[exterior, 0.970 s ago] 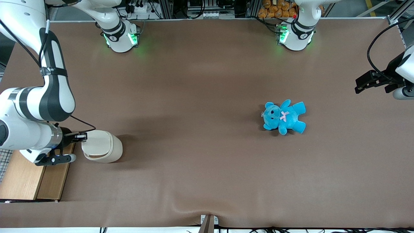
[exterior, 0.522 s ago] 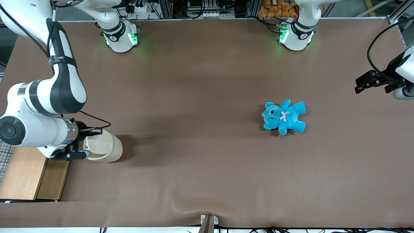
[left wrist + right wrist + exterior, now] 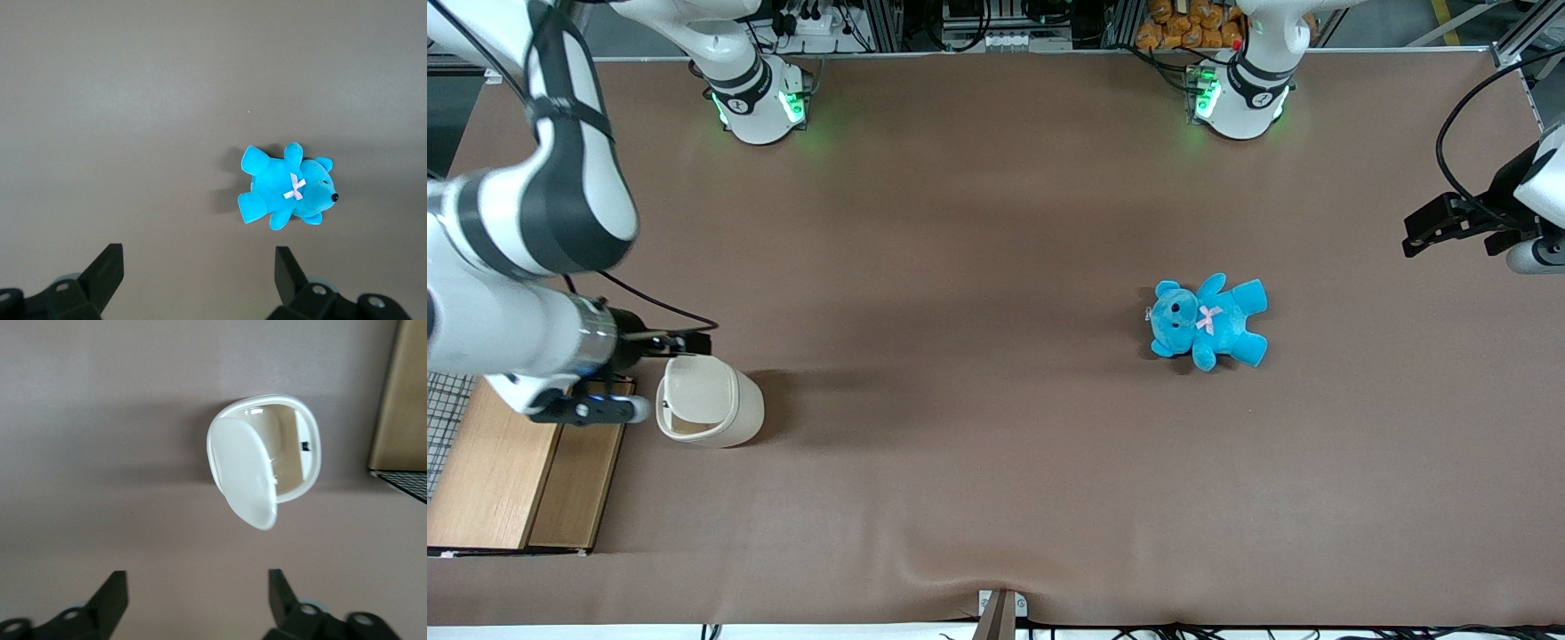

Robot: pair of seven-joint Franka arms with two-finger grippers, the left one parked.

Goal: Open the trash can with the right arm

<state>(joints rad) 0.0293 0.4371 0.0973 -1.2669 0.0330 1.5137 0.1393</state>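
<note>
One trash can (image 3: 710, 402) stands at the lower left of the front frame, on the brown table cover (image 3: 978, 373), toward the working arm's end of the table. It is cream-white with a rounded-rectangle top. In the right wrist view the trash can (image 3: 265, 457) is seen from above: its lid (image 3: 243, 473) is tilted up out of the rim, and the hollow interior shows beside it.

The right arm (image 3: 516, 258) fills the left edge of the front frame, its silver wrist cuff (image 3: 596, 342) just above the wooden box. The gripper (image 3: 685, 340) sits at the upper edge of the trash can in the front frame, well above its rim and farther from the camera than the can's middle; it does not touch the can. In the right wrist view the gripper (image 3: 195, 597) shows two black fingers (image 3: 110, 597) set wide apart with bare table cover between them. They hold nothing, and the can lies clear of both.

A tan wooden box (image 3: 516, 480) sits at the lower left corner of the front frame, just beside the trash can and nearer the table's end. Its edge (image 3: 400, 400) also appears in the right wrist view, close to the can but apart from it.

A blue teddy bear (image 3: 1209, 320) lies right of centre in the front frame, well apart from the can, toward the parked arm's end. The left wrist view shows the same bear (image 3: 287, 193) lying flat with a pale bow on its chest
</note>
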